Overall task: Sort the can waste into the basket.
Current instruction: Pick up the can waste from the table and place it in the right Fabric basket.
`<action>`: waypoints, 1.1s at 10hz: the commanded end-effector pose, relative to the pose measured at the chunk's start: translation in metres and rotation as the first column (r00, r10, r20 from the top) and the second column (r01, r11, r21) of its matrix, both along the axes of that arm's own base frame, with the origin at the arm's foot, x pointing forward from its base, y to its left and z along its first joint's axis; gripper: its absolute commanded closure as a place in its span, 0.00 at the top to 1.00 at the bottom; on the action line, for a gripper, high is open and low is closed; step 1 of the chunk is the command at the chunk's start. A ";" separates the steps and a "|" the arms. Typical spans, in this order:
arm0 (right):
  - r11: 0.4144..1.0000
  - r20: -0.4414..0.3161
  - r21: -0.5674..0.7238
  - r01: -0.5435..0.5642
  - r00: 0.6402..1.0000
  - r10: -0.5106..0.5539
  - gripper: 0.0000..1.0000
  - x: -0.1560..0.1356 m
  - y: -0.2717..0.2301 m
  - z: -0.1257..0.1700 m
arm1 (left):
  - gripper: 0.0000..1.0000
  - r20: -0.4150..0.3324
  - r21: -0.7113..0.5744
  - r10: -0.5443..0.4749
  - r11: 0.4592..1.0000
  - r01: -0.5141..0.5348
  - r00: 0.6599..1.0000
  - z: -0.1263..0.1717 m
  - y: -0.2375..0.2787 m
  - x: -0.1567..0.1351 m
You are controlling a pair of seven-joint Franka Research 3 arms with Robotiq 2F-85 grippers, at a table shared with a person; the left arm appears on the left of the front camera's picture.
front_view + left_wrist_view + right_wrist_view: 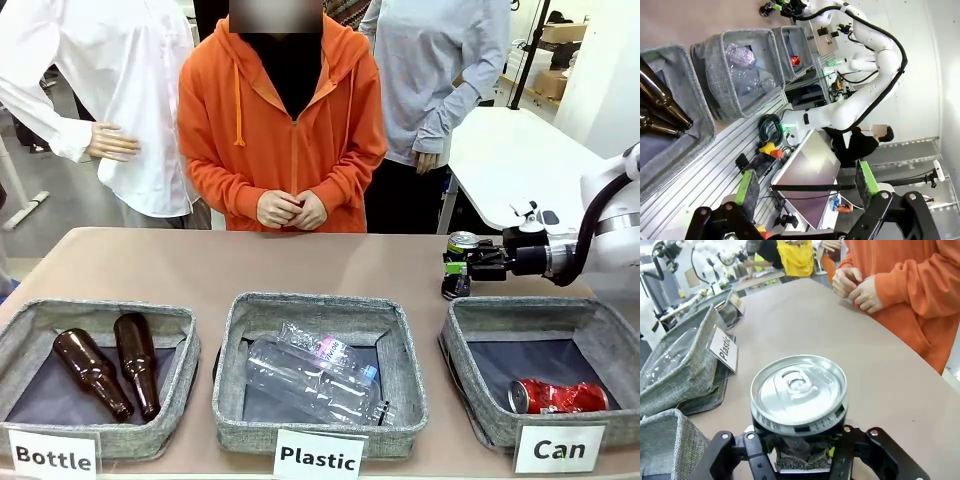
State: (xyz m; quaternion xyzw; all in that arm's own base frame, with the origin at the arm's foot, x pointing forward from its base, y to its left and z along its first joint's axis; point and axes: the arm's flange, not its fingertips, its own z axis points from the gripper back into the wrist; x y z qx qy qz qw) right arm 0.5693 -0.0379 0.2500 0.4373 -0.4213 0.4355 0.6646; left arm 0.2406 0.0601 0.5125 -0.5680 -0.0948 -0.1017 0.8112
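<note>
The Can basket holds only a crushed red can, leaving bare floor beside it. Open tabletop lies between the baskets and the person's clasped hands.

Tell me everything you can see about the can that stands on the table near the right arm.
The can is small and metal, dark-bodied with a shiny silver top and an unopened pull tab. It stands upright on the table, just behind the far left corner of the "Can" basket. The right pincer reaches in sideways with its fingers around the body; whether the pads already press it is unclear.

Red can; grey basket; orange hoodie.
</note>
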 end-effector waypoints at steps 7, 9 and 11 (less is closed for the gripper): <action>0.970 0.116 -0.204 0.129 0.988 -0.106 0.00 -0.049 0.011 0.165 | 1.00 -0.001 -0.029 0.000 1.000 0.000 1.000 0.003 -0.002 -0.002; 0.927 -0.030 -0.368 0.078 0.995 -0.096 0.00 -0.093 0.017 0.192 | 1.00 -0.001 -0.029 0.000 1.000 0.000 1.000 0.003 -0.002 -0.002; 0.733 -0.174 -0.668 -0.126 0.985 0.011 0.00 -0.142 0.023 0.191 | 1.00 -0.001 -0.029 0.000 1.000 0.000 1.000 0.003 -0.002 -0.002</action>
